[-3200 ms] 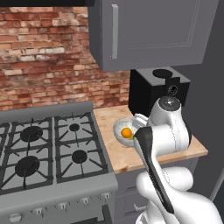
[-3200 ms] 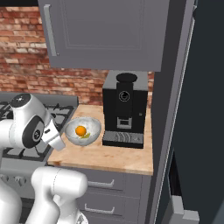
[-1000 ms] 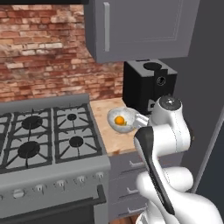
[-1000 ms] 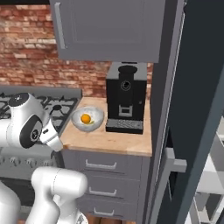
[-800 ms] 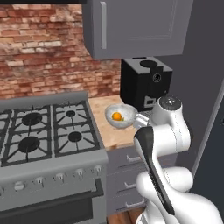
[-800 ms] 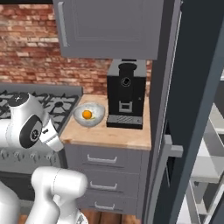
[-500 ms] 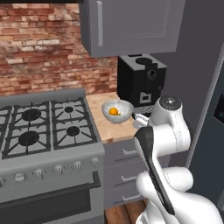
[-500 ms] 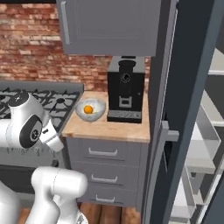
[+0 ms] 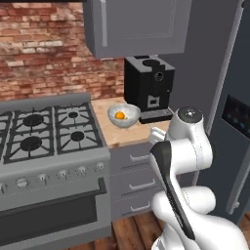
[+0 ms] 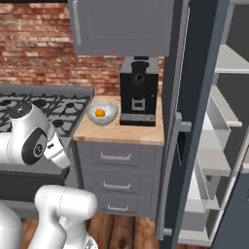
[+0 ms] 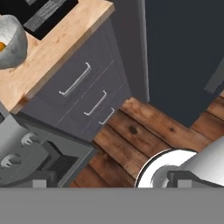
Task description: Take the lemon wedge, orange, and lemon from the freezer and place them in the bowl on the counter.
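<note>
Base backed away from the kitchen front over the last few seconds: whole scene shrank in both base views, not the things themselves. Still facing the counter, the tall dark grey-blue freezer point(image 10: 190, 121) off to the right, door swung open, light grey inner shelves bared at the right of the right base view. Left behind on the light wood butcher-block counter point(image 10: 121, 132): shallow speckled whitish-grey bowl point(image 9: 131, 121), just beside the black coffee machine point(image 10: 138, 92), with the small round orange point(image 9: 119, 115) already inside. Probably orange and wedge delivered, and heading back for the yellow lemon; which shelf holds it, impossible to tell. Two-finger gripper point(image 11: 111, 183) spread wide, nothing between the tips, aimed down at grey drawers and plank floor.
</note>
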